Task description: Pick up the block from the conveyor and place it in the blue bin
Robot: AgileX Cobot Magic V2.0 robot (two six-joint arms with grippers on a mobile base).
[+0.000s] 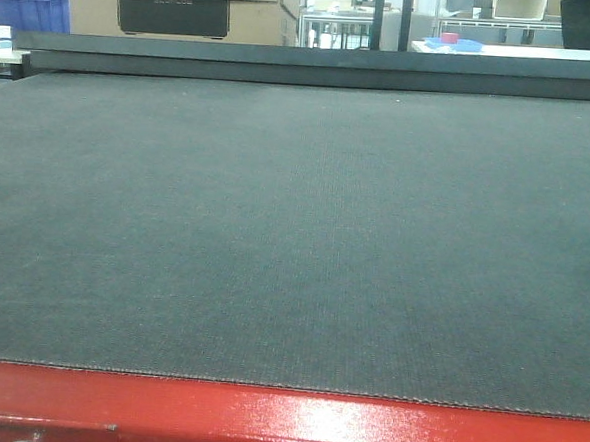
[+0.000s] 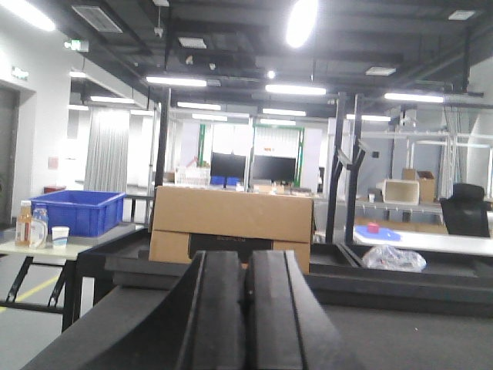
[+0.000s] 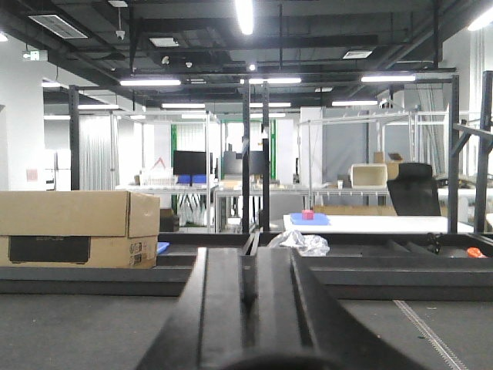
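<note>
Left jaws: on our left gripper (image 2: 248,262), pressed together.
Right jaws: on our right gripper (image 3: 248,258), closed to a hairline slit.
Conveyor: the conveyor (image 1: 294,231) fills our front view, red-edged.
Box: cardboard box (image 2: 231,220) beyond it, print unreadable.
Bin: blue bin (image 2: 77,212) far left.

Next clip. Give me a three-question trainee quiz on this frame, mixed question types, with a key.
1. True or false: a block lies on the conveyor belt.
2. The frame at the belt's near edge is: A red, B yellow, C green.
3. Fill in: the left end effector has its fingers ____.
Key: 1 false; 2 A; 3 shut.
</note>
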